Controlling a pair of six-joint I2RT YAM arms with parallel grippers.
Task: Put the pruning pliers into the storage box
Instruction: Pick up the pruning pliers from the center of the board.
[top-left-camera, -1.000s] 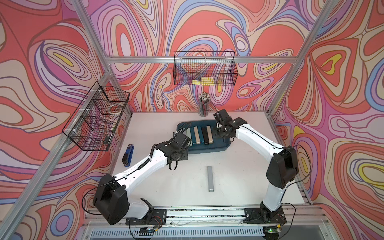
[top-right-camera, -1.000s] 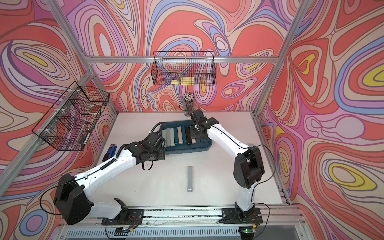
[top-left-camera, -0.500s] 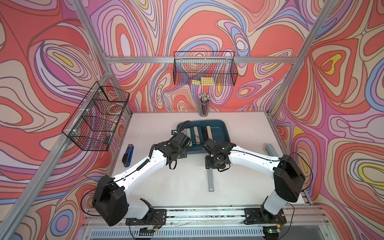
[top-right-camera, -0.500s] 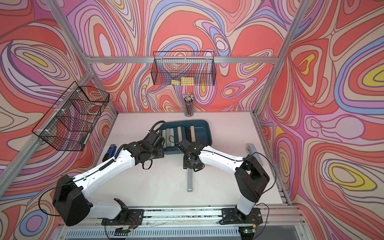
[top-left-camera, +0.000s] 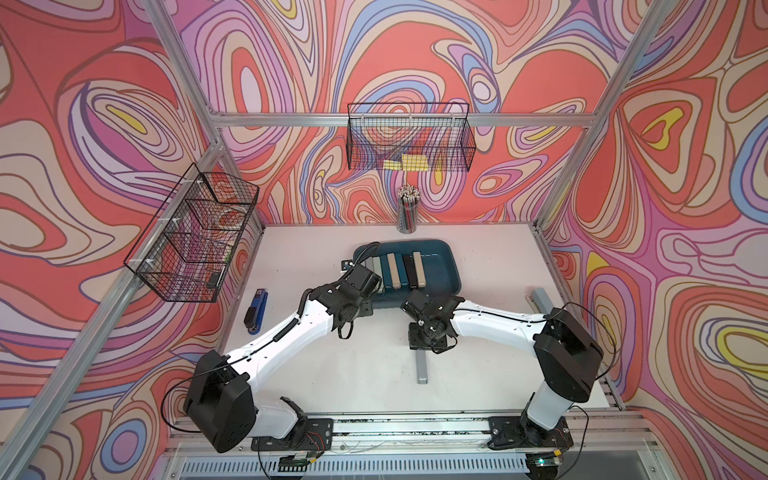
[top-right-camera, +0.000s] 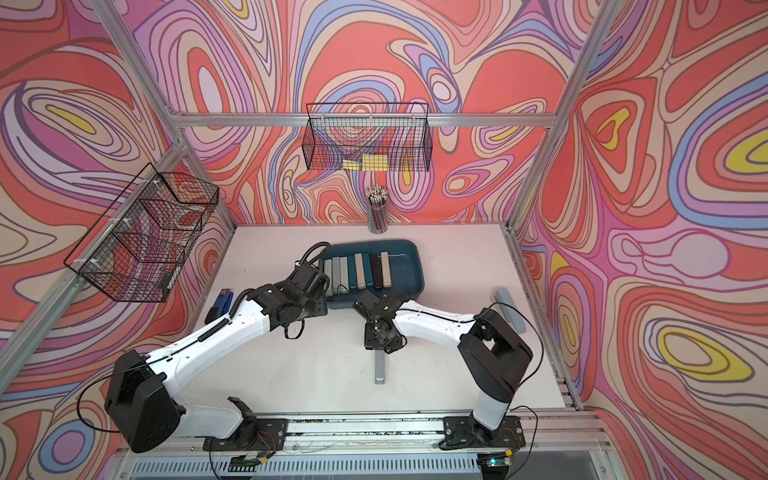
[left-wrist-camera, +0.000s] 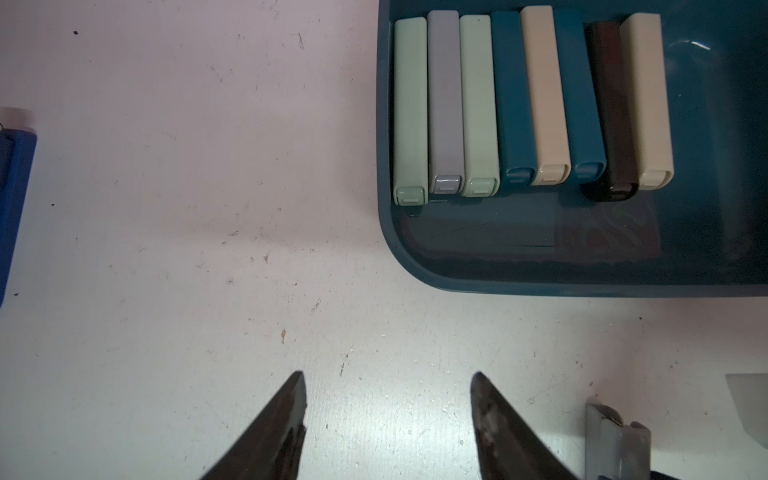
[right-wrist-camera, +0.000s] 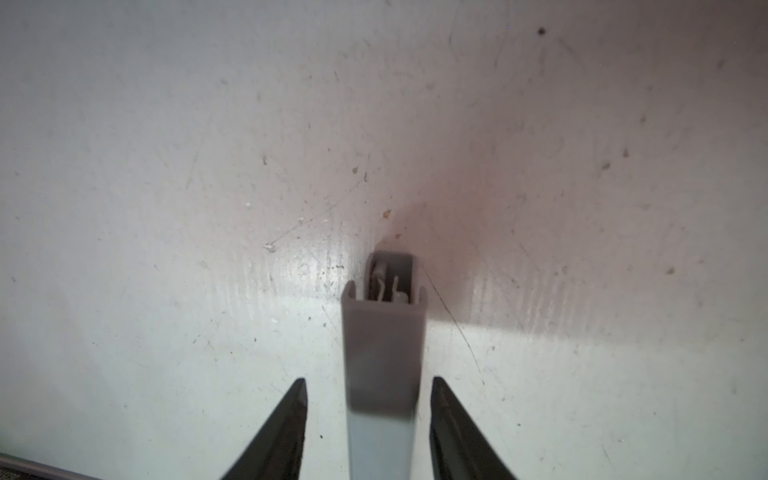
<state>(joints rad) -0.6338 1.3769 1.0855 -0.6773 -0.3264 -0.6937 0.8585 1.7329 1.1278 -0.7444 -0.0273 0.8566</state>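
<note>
Right gripper straddles slim grey bar-shaped case, jaws apart, gaps either side | left gripper jaws spread, empty, near dark teal plastic tray

We can read no text, label, brand, number or sign in any view. The pruning pliers lying in the storage box show us plain faces (the yellow items in the back wire basket are too small to tell), as is the blue stapler.
</note>
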